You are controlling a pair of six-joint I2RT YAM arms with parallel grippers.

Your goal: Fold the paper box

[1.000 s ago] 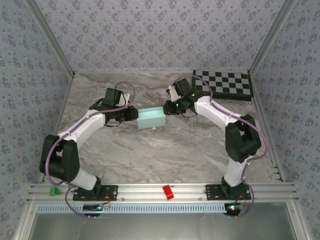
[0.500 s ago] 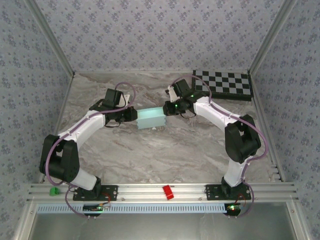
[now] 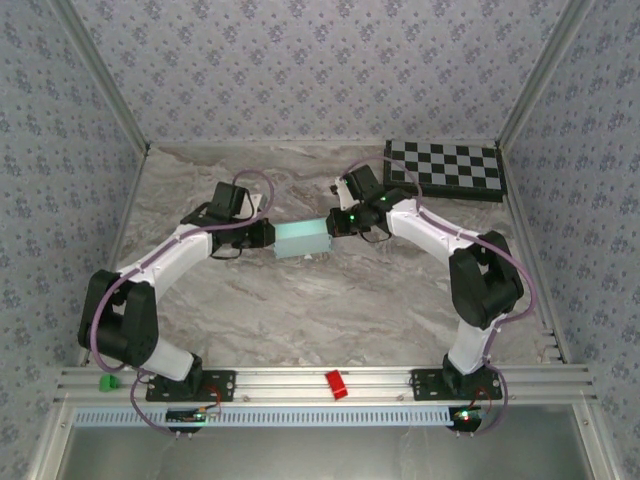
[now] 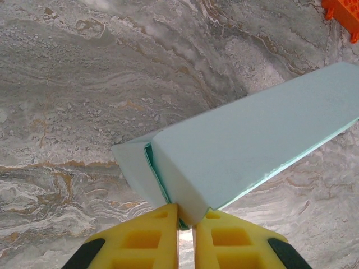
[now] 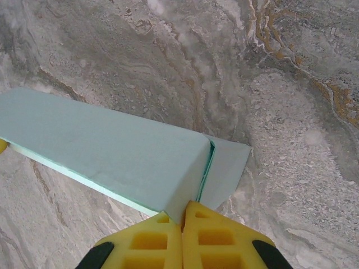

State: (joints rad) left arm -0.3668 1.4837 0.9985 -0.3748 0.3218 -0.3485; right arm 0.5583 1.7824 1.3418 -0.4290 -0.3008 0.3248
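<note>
Both arms have edged inward since a second ago, jaws tighter. Paper box at centre of table. Left gripper pinches its left end, right gripper its right end. Likely light, thin, easily creased: grip folded edges gently.

Around my workspace, grey-brown marbled tabletop, pale blue floral-patterned walls on three sides, aluminium rail at near edge.
</note>
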